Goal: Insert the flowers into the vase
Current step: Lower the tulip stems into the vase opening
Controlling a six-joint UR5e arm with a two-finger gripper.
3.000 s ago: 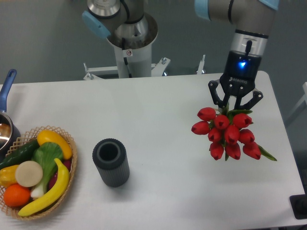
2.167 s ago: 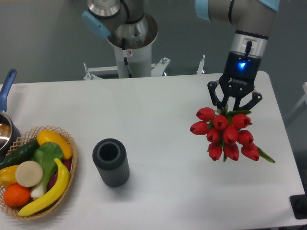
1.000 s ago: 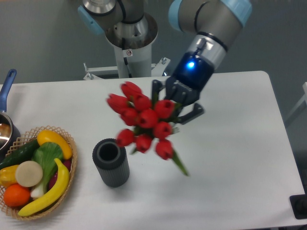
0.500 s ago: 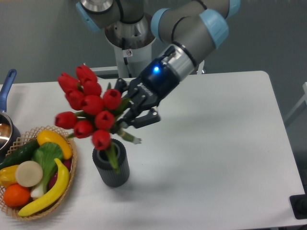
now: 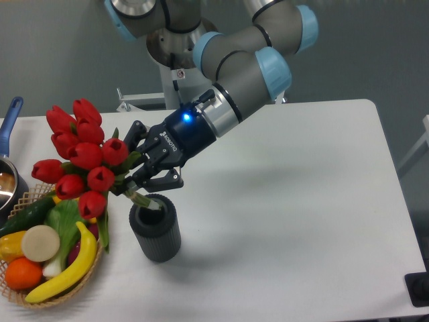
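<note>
The flowers, a bunch of glossy red tulips with green stems, hang tilted to the left above the table's left side. My gripper is shut on their stems just above the vase. The vase is a dark grey ribbed cylinder standing upright. The stem ends reach down to the vase's mouth, near its middle. The blooms lean out over the wicker basket.
A wicker basket of plastic fruit and vegetables sits at the left front, right beside the vase. A pot with a blue handle is at the far left edge. The robot base stands behind the table.
The arm has carried the flowers from the right side of the table across to the left and tipped them over. In the last half second the bunch swung lower and further left, stems reaching the vase mouth.
</note>
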